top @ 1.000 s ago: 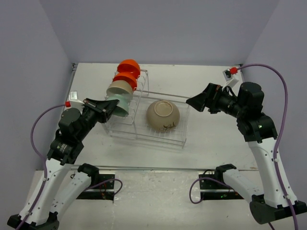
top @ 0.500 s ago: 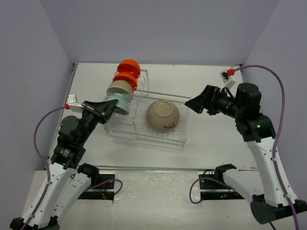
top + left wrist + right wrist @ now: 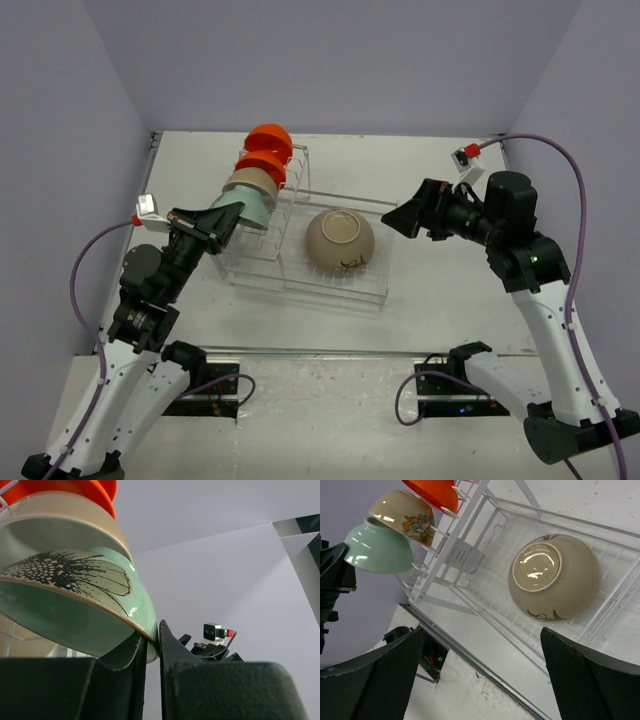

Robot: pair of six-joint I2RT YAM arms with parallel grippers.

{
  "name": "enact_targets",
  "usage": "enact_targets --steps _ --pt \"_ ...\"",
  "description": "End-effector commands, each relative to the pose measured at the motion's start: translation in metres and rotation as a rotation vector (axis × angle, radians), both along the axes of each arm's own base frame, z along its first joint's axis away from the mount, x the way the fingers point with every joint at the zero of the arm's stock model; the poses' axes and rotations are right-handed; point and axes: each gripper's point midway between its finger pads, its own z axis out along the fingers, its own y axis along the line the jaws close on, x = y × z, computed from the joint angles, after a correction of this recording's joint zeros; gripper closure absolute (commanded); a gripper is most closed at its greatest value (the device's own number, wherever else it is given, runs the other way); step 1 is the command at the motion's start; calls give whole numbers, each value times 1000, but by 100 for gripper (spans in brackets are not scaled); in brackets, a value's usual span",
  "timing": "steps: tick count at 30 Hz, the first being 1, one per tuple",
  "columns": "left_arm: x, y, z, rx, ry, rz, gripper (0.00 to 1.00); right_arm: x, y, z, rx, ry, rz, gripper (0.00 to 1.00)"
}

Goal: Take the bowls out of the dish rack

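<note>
- The left end effector (image 3: 224,217) is nearly closed, pinching the lower rim of the pale mint-green round bowl (image 3: 250,208). One finger is inside the bowl and one outside.
- Over the last second the left wrist has risen. The mint bowl seems to have moved a little with it, though it still sits in the slotted upright part of the white wire dish rack (image 3: 300,282), just below the small beige bowl (image 3: 250,183).
- I judge this to be the start of the lift-out, with the grasp made and the bowl not yet clear.
- The right end effector (image 3: 392,222) is spread wide and holds nothing. It has crept toward 9 o'clock and hangs near the larger tan bowl (image 3: 340,240), which lies in the low basket.
- Two small orange bowls (image 3: 266,150) sit at the row's 12 o'clock end; no bowl is on the desk (image 3: 450,290).
</note>
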Motion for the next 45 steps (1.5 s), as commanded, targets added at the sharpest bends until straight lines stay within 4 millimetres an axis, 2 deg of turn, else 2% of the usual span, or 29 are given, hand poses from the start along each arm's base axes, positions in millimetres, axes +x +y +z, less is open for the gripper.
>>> enact_targets --steps 1,13,19,20,24,28,31,35,36,38,39,41,42,44,45 --pt "-8 9 47 -50 -175 36 100 2 -1 6 -18 -35 -5 1" --pt "-26 18 81 -76 -219 49 100 4 1 5 -20 -32 -1 1" --pt "-32 21 82 -79 -220 53 100 5 3 6 -15 -34 5 1" --pt "-32 21 76 -65 -194 52 100 6 3 5 -16 -29 3 1" --pt "-37 23 75 -53 -180 53 100 6 4 6 -11 -31 6 1" --pt "-41 33 81 -27 -178 105 100 5 3 7 -11 -32 5 1" --pt "-44 45 90 79 -148 167 100 4 4 8 -9 -34 7 1" --pt "-58 74 114 227 -129 297 100 3 4 9 -6 -35 8 1" --pt "-51 77 109 262 -74 318 100 3 4 9 -5 -32 7 1" --pt "-60 92 123 318 -85 377 100 2 4 12 0 -38 11 1" --pt "-55 94 119 337 -41 393 100 1 5 13 3 -39 13 1" --pt "-58 107 117 385 22 440 100 0 6 15 10 -38 14 1" --pt "-46 105 106 427 93 443 100 -1 7 17 14 -39 18 1" --pt "-44 115 97 494 184 476 100 -2 9 19 23 -36 23 1" --pt "-28 113 86 551 251 483 100 -1 8 20 23 -36 18 1"
